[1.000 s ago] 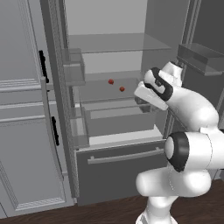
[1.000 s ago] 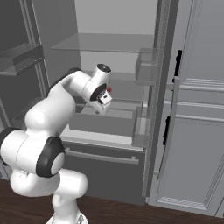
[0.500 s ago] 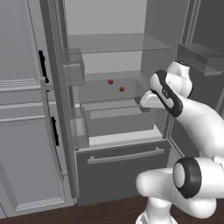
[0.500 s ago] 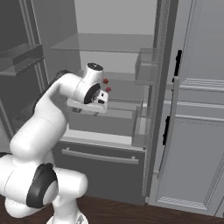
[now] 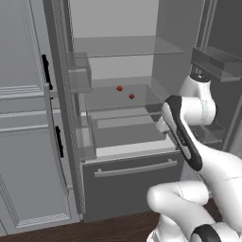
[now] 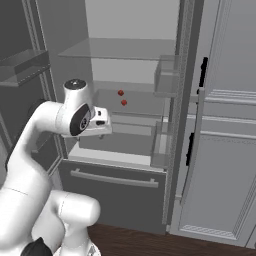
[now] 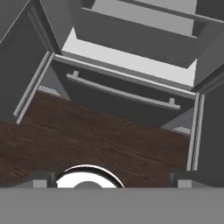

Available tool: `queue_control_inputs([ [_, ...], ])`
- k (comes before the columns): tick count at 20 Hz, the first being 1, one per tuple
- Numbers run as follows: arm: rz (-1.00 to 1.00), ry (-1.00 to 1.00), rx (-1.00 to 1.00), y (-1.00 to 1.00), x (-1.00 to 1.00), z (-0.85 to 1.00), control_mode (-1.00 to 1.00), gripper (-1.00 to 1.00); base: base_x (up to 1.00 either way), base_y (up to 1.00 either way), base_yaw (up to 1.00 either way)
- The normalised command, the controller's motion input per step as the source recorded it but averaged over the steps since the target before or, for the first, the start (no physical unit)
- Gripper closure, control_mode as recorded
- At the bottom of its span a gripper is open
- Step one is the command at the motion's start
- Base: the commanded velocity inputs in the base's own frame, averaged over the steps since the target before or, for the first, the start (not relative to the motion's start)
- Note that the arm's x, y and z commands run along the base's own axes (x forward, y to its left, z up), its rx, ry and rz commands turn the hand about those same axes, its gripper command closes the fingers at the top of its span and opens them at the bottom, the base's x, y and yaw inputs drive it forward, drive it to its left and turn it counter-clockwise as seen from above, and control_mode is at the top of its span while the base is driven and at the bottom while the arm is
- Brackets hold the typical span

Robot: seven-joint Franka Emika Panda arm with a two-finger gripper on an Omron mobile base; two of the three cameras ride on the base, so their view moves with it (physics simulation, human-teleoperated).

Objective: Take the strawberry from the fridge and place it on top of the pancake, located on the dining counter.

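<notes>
Tool (image 6: 102, 131) open, fridge (image 5: 127, 179) doors open, strawberry (image 5: 131, 96) on shelf

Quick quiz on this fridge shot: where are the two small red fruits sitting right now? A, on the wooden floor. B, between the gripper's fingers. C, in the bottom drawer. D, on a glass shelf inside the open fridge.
D: both red fruits rest on a glass shelf inside the open fridge, above its closed bottom drawer.

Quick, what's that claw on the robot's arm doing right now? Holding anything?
Gripper: open and empty, in front of the open fridge.
</notes>
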Motion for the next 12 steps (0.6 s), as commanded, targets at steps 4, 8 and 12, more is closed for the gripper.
queue_control_inputs([
  [4, -0.27, -0.09, 0.01, -0.04, -0.67, 0.0, -1.0, -1.0, 0.0, 0.0, 0.0],
  [8, -0.31, 0.0, 0.0, 0.04, -0.31, 0.02, -1.0, -1.0, 0.0, 0.0, 0.0],
  [12, -0.06, 0.06, 0.01, 0.01, -0.01, 0.04, -1.0, -1.0, 0.0, 0.0, 0.0],
])
